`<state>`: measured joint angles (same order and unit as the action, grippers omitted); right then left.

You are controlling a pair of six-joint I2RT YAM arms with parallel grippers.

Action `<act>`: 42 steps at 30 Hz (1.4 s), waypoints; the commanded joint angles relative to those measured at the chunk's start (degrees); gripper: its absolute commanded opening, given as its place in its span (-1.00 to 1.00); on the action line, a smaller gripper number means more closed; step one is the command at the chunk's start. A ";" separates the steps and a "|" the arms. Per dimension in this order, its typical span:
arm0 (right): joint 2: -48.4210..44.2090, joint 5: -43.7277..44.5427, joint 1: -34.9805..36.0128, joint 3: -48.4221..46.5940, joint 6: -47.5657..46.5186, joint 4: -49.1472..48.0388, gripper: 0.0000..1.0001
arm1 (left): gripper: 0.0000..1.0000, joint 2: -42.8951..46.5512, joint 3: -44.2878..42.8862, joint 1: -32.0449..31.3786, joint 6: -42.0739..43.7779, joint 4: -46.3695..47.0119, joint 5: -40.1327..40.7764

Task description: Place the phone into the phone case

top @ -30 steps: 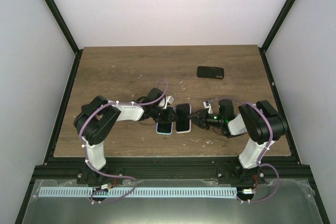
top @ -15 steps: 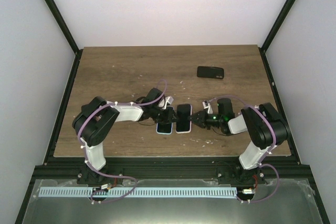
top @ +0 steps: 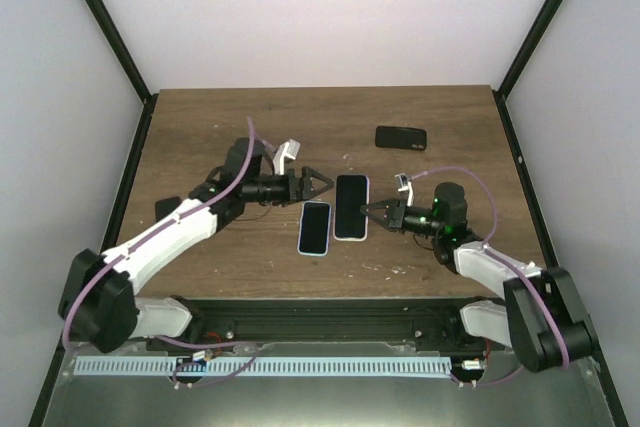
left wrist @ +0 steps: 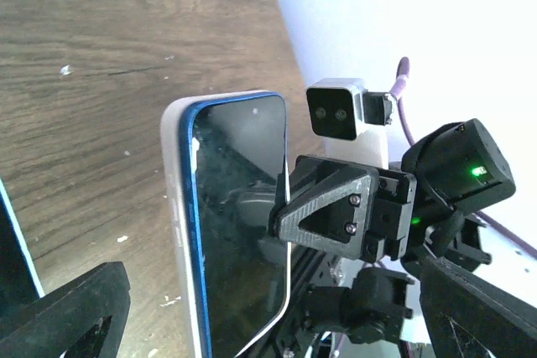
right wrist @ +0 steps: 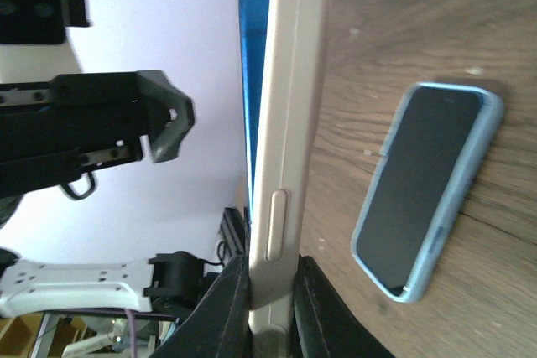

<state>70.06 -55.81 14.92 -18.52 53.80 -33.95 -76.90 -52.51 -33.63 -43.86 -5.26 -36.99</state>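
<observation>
A phone (top: 350, 207) with a dark screen and blue edge sits in a beige phone case (right wrist: 285, 106). It is held up off the wooden table, screen up. My right gripper (top: 368, 211) is shut on the middle of its right long side, and in the right wrist view both fingers (right wrist: 226, 291) press the case's sides. My left gripper (top: 318, 185) is open just left of the phone, touching nothing. In the left wrist view the phone (left wrist: 239, 232) fills the wide gap between my left fingers (left wrist: 71, 316).
A second phone with a light blue rim (top: 314, 228) lies flat on the table, screen up, below my left gripper; it shows too in the right wrist view (right wrist: 428, 190). A black oblong object (top: 401, 137) lies at the back right.
My left gripper has opened and drawn back left from the cased phone. My right gripper has closed on that phone and lifted it off the table. Both arms now reach higher.
</observation>
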 commanded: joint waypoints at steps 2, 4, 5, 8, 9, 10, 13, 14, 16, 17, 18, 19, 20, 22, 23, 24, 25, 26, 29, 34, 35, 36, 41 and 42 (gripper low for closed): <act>-8.92 -5.93 0.63 -2.27 4.63 -3.38 -0.87 | 0.88 7.66 0.30 0.42 1.20 -4.31 -0.90; -11.27 -6.31 0.80 -3.36 5.99 -3.38 -0.87 | 0.85 9.82 1.32 0.52 -0.16 -3.81 -1.39; -12.13 -6.26 0.96 -4.00 6.42 -2.79 -0.86 | 0.85 10.69 2.01 0.52 -1.50 -2.78 -1.97; -13.16 -6.46 1.95 -5.62 8.01 -1.75 -0.85 | 0.74 12.08 4.99 0.53 -6.53 4.94 -5.75; -13.19 -6.68 2.51 -5.59 9.53 -3.69 -0.85 | 0.70 12.05 5.46 0.53 -7.55 6.73 -6.81; -13.00 -6.82 2.94 -5.41 11.69 -6.19 -0.85 | 0.68 11.88 5.82 0.53 -8.61 8.21 -7.77; -11.51 -7.63 5.00 -5.96 15.52 -12.03 -0.83 | 0.62 10.99 7.25 0.53 -12.00 13.71 -10.94; -11.12 -7.35 5.61 -6.01 17.07 -14.53 -0.83 | 0.60 10.77 8.18 0.49 -13.72 16.35 -11.76; -10.20 -6.47 6.70 -5.92 20.27 -18.76 -0.83 | 0.54 10.47 10.57 0.44 -17.27 23.58 -13.24; -9.68 -6.14 7.04 -6.02 21.72 -20.69 -0.83 | 0.51 10.50 11.50 0.41 -18.53 25.92 -13.53; -9.30 -5.92 7.37 -6.12 22.88 -22.15 -0.83 | 0.47 10.58 12.22 0.47 -19.42 27.96 -13.86; -8.73 -5.70 7.52 -6.21 24.03 -23.53 -0.83 | 0.44 10.67 12.86 0.46 -19.99 29.29 -14.09; -8.29 -5.52 7.60 -6.32 25.03 -25.01 -0.83 | 0.41 10.76 13.44 0.42 -20.48 30.23 -14.24; -7.35 -5.32 7.78 -6.11 27.01 -27.79 -0.83 | 0.31 10.94 14.78 0.43 -22.06 32.45 -14.06; -6.90 -5.42 7.88 -6.11 27.84 -29.23 -0.83 | 0.27 10.98 15.73 0.56 -23.63 33.66 -13.83; -6.32 -5.63 7.93 -6.20 28.61 -30.34 -0.83 | 0.20 10.94 16.42 0.53 -24.94 35.61 -13.73; -5.98 -5.77 8.00 -6.18 28.96 -30.95 -0.83 | 0.14 10.84 17.02 0.50 -26.34 37.69 -13.85; -5.78 -5.80 8.09 -6.17 28.71 -30.91 -0.83 | 0.06 10.77 17.43 0.49 -27.56 39.62 -14.00; -6.35 -5.62 8.35 -6.31 26.80 -28.30 -0.83 | -0.11 10.58 17.50 0.41 -28.62 41.76 -14.09; -6.83 -5.82 8.46 -6.37 26.01 -26.79 -0.83 | -0.68 10.73 16.23 0.49 -26.30 38.00 -13.72; -7.00 -5.69 8.51 -6.31 25.96 -26.58 -0.83 | -0.75 10.94 16.25 0.48 -25.85 37.50 -13.38; -7.10 -5.57 8.47 -6.27 25.81 -26.34 -0.82 | -0.82 11.17 16.02 0.49 -25.13 36.41 -13.11; -7.13 -5.50 8.62 -6.28 24.86 -24.48 -0.77 | -1.00 12.15 14.16 0.49 -20.59 28.77 -12.21; -7.18 -5.53 8.63 -6.26 24.82 -24.35 -0.77 | -1.00 12.33 13.60 0.48 -19.92 27.56 -12.08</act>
<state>64.23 -61.41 22.83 -21.80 80.20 -56.34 -65.95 -36.12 -33.30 -67.61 27.49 -49.87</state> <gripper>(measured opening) 0.116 0.101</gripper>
